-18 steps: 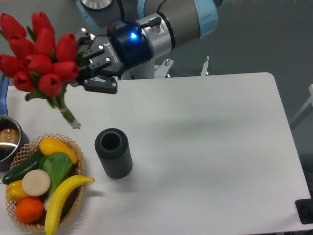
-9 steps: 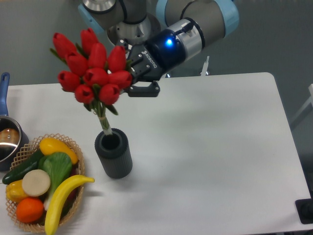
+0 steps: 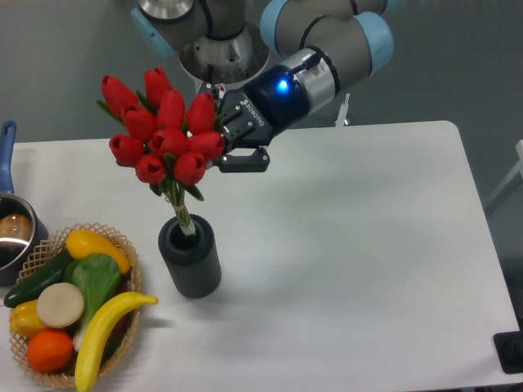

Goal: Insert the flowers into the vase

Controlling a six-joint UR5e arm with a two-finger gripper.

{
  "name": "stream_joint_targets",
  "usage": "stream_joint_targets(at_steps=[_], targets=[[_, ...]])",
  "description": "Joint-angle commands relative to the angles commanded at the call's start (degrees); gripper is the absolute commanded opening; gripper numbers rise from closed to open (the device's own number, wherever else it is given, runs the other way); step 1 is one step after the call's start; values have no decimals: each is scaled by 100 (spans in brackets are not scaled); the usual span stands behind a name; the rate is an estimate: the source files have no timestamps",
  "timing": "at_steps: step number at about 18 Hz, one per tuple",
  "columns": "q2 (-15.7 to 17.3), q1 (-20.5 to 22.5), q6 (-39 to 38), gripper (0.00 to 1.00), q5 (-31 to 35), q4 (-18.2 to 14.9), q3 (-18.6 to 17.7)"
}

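Note:
The flowers (image 3: 163,131), a bunch of red tulip buds on green stems, are held upright above the vase (image 3: 190,260). The vase is a dark grey ribbed cylinder standing on the white table. The stem ends reach down into its round mouth. My gripper (image 3: 219,140) is shut on the flowers, just right of the buds, where the red heads hide the point of grip. The buds stand well above the vase rim.
A woven basket (image 3: 122,335) of fruit and vegetables stands at the front left, close to the vase. A metal pot (image 3: 16,233) with a blue handle sits at the left edge. The white table (image 3: 351,245) stretches to the right.
The gripper has carried the flowers from the far left to over the vase, then lowered them. The stem ends now sit inside the vase mouth.

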Motion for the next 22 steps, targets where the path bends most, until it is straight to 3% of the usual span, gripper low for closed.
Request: stream_joint_targets(at_steps=[10, 17, 22], targets=[[-44, -35, 281, 0, 26, 9, -395], [-175, -53, 781, 9, 149, 9, -852], [-378, -53, 932, 20, 158, 9, -914]])
